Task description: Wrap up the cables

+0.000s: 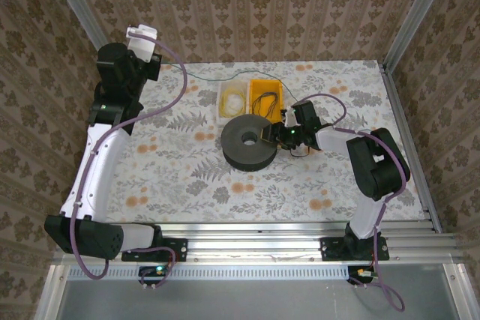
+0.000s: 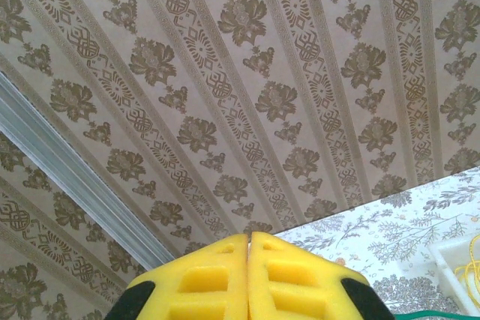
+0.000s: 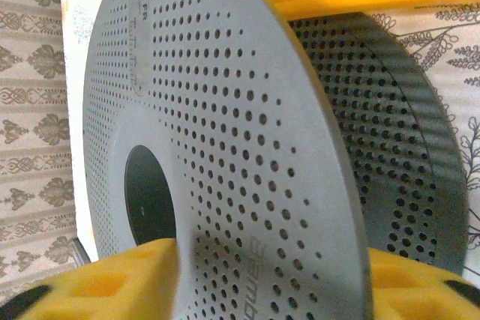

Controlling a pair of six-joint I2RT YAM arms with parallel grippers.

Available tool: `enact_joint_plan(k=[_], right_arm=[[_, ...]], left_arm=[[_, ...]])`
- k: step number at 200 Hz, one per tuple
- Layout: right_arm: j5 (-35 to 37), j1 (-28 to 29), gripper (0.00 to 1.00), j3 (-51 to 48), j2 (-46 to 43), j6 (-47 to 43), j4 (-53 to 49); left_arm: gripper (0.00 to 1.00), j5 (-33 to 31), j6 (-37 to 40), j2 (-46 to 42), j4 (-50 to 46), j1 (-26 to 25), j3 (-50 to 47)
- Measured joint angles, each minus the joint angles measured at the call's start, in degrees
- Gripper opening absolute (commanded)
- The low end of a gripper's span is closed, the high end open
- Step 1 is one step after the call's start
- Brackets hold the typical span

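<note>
Right wrist view puts the right gripper astride the upper flange of the black spool, one yellow pad on each face of the disc. The pads sit very close to the plastic, perhaps touching it, but I cannot tell whether they are clamping it.

Seen from above, this gripper meets the spool at the rim nearest its own wrist. The cables lie just past its fingertips, beyond the spool: a pale yellow coil in a white tray and dark coils in a yellow tray beside it.

The left gripper is raised with its pads pressed together on a thin green cable, well apart from the spool. The white tray lies to its right.

No cable is on the spool yet, so the step in hand looks like securing or positioning the spool before any winding. Next, the right gripper must let go of the flange and move over to the trays to pick up one cable end.
</note>
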Motion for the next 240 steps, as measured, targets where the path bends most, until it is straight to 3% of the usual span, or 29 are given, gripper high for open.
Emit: enact_joint_plan(k=[25,70,116,147,204,240], right_arm=[[0.2,0.0,0.87,0.1,0.0,-1.3,-1.3],[4.0,-0.8,0.98,1.6,-5.4,-6.2,-12.6],[10.9,-1.0,1.00,13.0,-17.2,-18.0,-24.7],[16.2,5.1,1.00,16.8,-22.5,-29.6,-23.6],[20.5,14.5,1.00,21.7,-12.4,-46.9,-8.3],[22.4,17.6,0.99,31.2,-2.7,-53.4,-3.6]], left_arm=[[0.00,0.0,0.0,0.0,0.0,-0.1,0.0],[0.00,0.4,0.0,0.0,0.0,-0.9,0.0],[0.00,1.3,-0.3,0.0,-0.2,-1.4,0.0],[0.00,3.1,-2.4,0.2,-2.2,-2.3,1.5],[0.00,7.6,-7.8,0.9,-8.2,-5.7,7.9],[0.00,7.7,-8.8,1.0,-10.9,-8.0,8.1]])
